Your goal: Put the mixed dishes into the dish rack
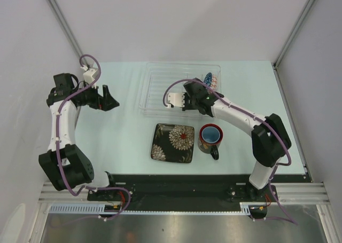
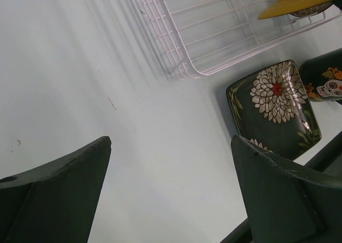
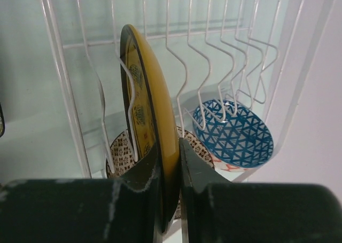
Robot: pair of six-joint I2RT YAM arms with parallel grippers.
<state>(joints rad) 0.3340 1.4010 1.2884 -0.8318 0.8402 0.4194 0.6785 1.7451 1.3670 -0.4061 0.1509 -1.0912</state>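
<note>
Pale table (image 1: 120, 139) w/ dish rack (image 1: 158, 86), sq. plate (image 1: 172, 142) & mug (image 1: 210, 138) (upright).

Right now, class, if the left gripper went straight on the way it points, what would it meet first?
Most likely the bare table: the open left gripper seems angled down at it. The dish rack's corner lies further along, so a flatter path might hit that wall instead; depth is unclear.

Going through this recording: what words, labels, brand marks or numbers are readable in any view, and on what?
No readable text in any view.
Dark square plate: flower pattern only, no words.
Mug: a skull and flowers, no lettering.
Small yellow plate and blue-white bowl: patterns only.
</note>
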